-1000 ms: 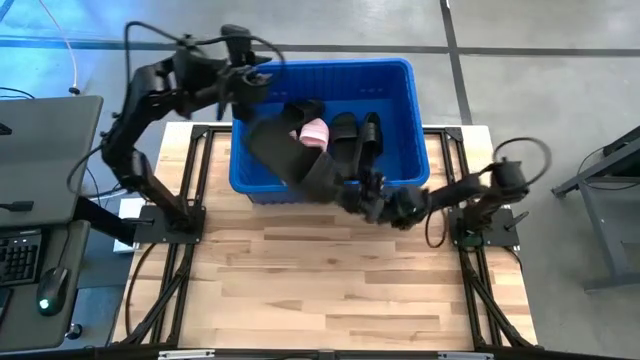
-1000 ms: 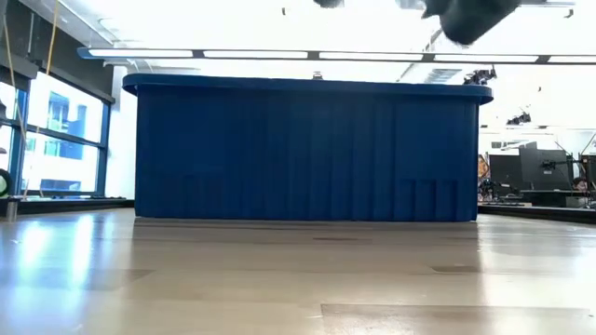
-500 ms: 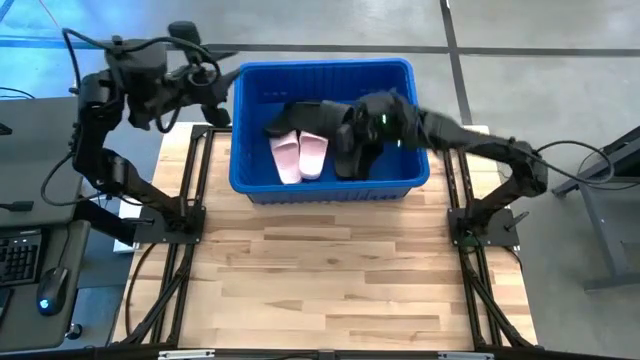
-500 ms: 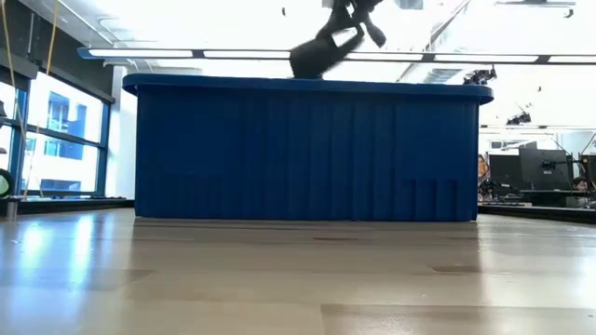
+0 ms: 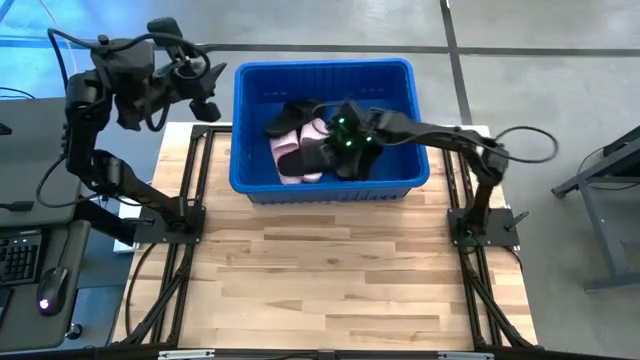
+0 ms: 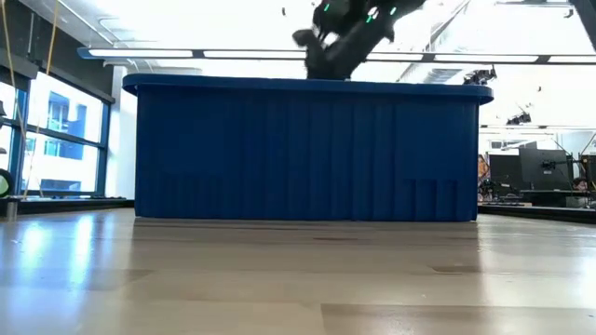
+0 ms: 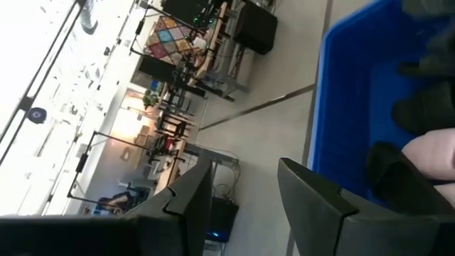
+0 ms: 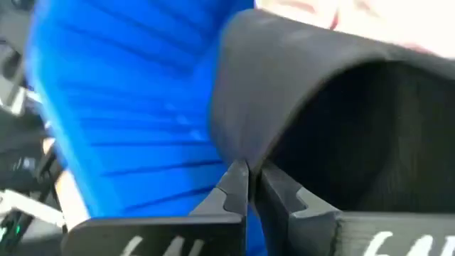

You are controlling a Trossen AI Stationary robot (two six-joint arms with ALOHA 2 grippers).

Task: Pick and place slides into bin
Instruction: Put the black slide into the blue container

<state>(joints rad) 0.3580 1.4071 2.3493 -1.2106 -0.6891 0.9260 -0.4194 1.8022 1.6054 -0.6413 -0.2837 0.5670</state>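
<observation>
The blue bin (image 5: 250,178) stands at the table's far middle. Two pale pink slides (image 5: 292,160) and black slides (image 5: 285,120) lie inside it. My right gripper (image 5: 345,132) reaches into the bin from the right and is shut on a black slide (image 8: 313,99). In the low view the gripper and slide (image 6: 328,58) show just above the bin's rim (image 6: 307,86). My left gripper (image 5: 205,95) hangs open and empty outside the bin's left wall; its wrist view (image 7: 242,203) looks past the bin (image 7: 341,107). My right gripper pinches the thin edge of the black slide's wide strap (image 8: 245,153) between its two fingertips (image 8: 233,186). The arched strap stands beyond the fingers over the pink slides. Whether the slide rests on the others in the bin, I cannot tell.
The bare wooden table top (image 5: 330,280) spreads out in front of the bin. A desk with a keyboard and mouse (image 5: 30,260) stands off the table's left side.
My right gripper has carried the black slide from high above the bin's front wall down into the bin, ending near its middle. My left arm has drawn back from above the bin's far left corner to outside its left wall.
</observation>
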